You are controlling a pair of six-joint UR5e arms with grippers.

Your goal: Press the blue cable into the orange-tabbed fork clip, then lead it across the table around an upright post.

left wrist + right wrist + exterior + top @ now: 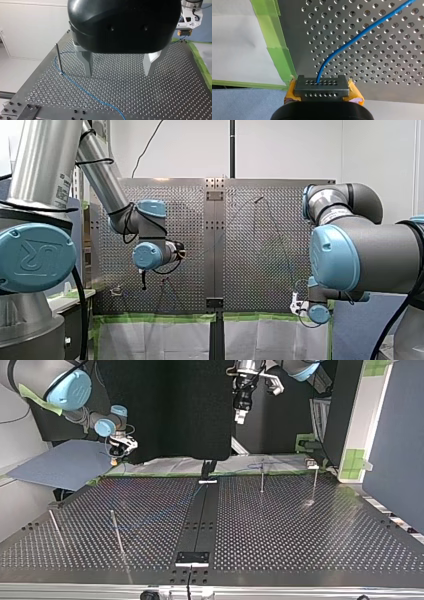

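top view: four upright posts (pixel 117 532), two lower left, two centre right; one blue cable (pixel 352 41), pinched by my right gripper (pixel 321 87); my left gripper (pixel 118 73) gapes.

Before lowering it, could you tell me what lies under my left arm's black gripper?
Only bare perforated metal table shows below the open gripper; the thin blue cable passes beside it. Its black body hides the rest.

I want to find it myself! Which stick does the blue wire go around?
Start at the big metal table full of holes. Beside my left arm's open fingers a thin metal post stands upright, close to the table's side edge. It is the only post in the left wrist view, and the blue cable bends around its foot.
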